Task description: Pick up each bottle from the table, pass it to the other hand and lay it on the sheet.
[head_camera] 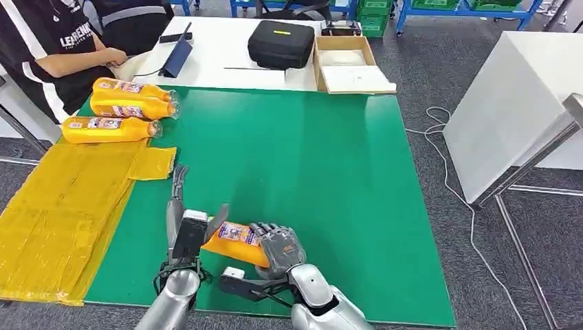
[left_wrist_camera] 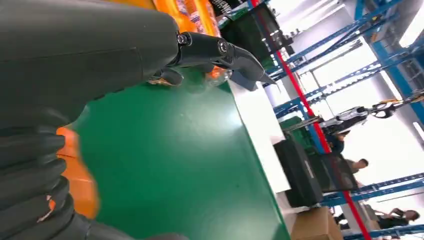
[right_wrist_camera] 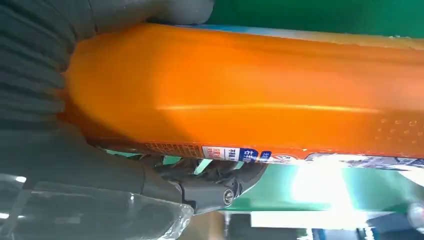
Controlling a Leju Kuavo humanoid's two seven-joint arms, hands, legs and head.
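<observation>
So far, 3 orange bottles (head_camera: 122,109) lie on their sides at the far left of the green table (head_camera: 330,172); at least the nearest of them rests on the far end of the yellow sheet (head_camera: 62,213), while the other 2 lie close together just beyond it, and I cannot tell whether the sheet reaches under them. A 4th bottle (head_camera: 237,242) is up off the table near its front edge, clamped in the right hand (head_camera: 278,247), whose fingers wrap its body (the right wrist view shows the orange side (right_wrist_camera: 250,95) pressed against the palm). The left hand (head_camera: 184,220) stands just beside that bottle with its fingers spread and nothing in them; its thumb (head_camera: 218,218) looks close to the label, though I cannot tell if it touches. I judge this the hand-over step: the pass to the left hand is not yet done, and laying this bottle on the sheet is left.
</observation>
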